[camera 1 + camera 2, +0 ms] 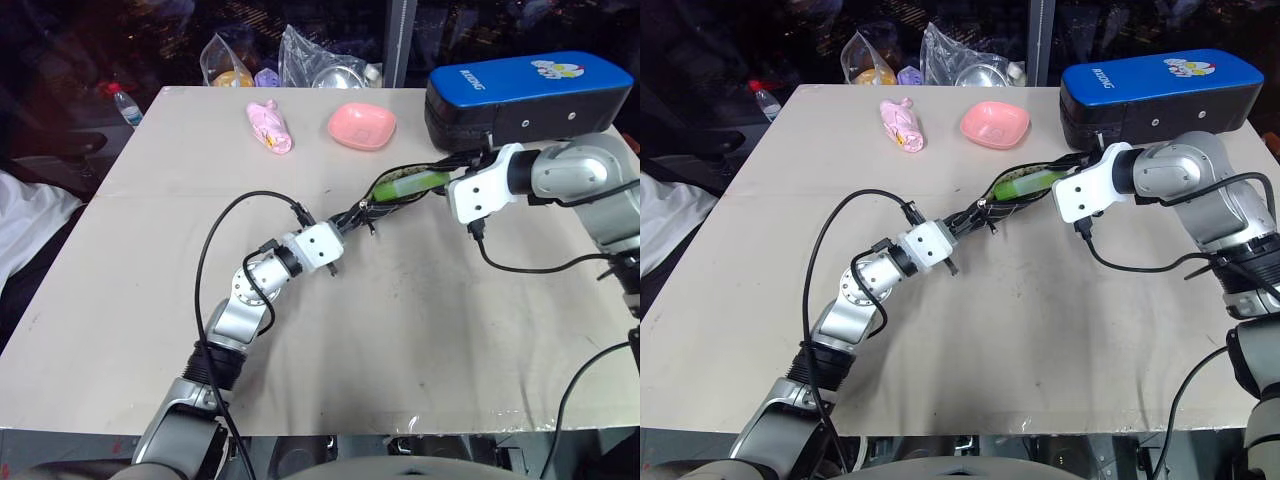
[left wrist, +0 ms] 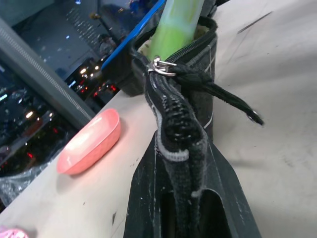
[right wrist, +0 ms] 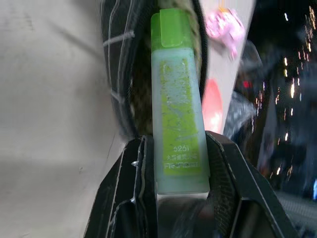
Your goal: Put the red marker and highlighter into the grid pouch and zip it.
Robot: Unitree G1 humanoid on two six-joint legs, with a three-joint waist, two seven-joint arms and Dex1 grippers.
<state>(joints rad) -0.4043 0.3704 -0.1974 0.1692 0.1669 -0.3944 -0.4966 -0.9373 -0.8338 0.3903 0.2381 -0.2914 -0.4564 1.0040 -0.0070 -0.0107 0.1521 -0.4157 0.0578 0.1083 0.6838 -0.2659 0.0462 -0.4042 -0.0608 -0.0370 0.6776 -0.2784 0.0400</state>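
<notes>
End effector of the right arm (image 3: 179, 163) is clamped on the highlighter (image 3: 177, 104), gripped by its paler end, and the capped green tip is pointed into the open mouth of the grid pouch (image 2: 184, 99). The left end effector (image 2: 182, 198) is pressed together on one end of the pouch, which is held up off the table (image 1: 420, 330) between the two arms, toward the far right of the table, near the blue-and-black case (image 1: 530, 95). In the left wrist view the zipper pull (image 2: 162, 67) is seen partway along the track, and the pouch mouth beyond it is spread, with the highlighter's green body entering it. The highlighter is judged to be partly inserted but not yet released, so that step is in hand rather than finished. The red marker cannot be made out on the table or at the pouch mouth; whether it already lies inside the pouch cannot be told. A pink dish (image 1: 362, 125) and a pink toy (image 1: 269, 126) lie at the far side of the table, apart from the work. Still to be done, as far as can be judged: the highlighter must be pushed in and let go, the marker accounted for, and the zipper drawn fully closed.
</notes>
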